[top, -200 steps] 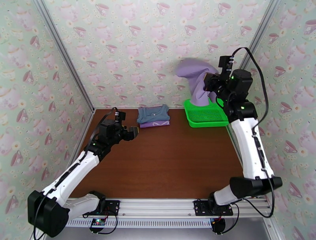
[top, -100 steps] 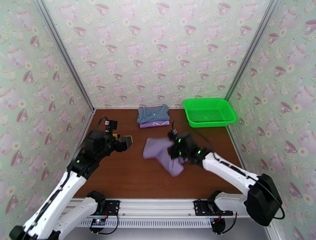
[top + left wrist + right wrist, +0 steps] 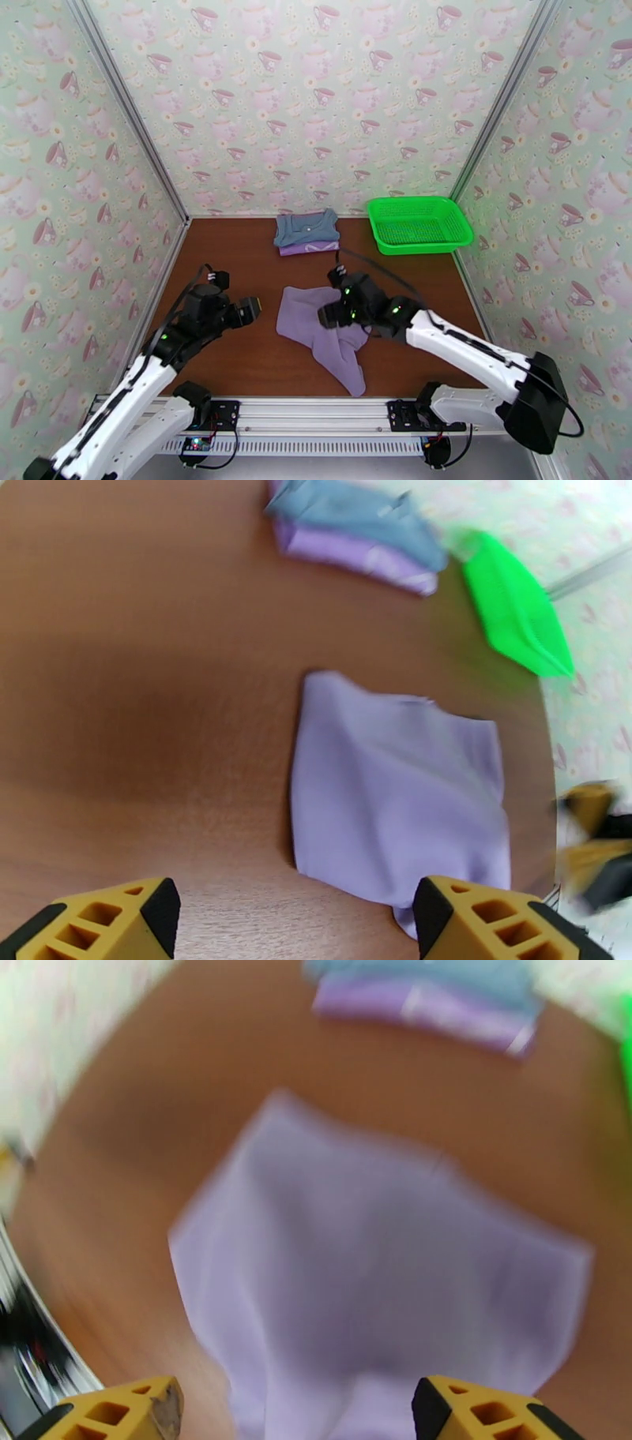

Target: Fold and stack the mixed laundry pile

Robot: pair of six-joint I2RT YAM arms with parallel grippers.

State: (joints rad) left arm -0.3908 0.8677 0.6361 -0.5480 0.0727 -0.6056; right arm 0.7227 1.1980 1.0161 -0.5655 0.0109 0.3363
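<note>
Pale lavender-grey garment lies rumpled at lower centre, apart from the folded stack at upper centre; left gripper and right gripper both hover fingers spread, empty, and should pinch opposite corners and draw it flat before folding.

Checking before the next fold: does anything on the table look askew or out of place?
The pale lavender garment lies rumpled and unfolded in the middle of the table, one end trailing toward the near edge, apart from the neat folded stack farther back. Nothing else stands out.
</note>
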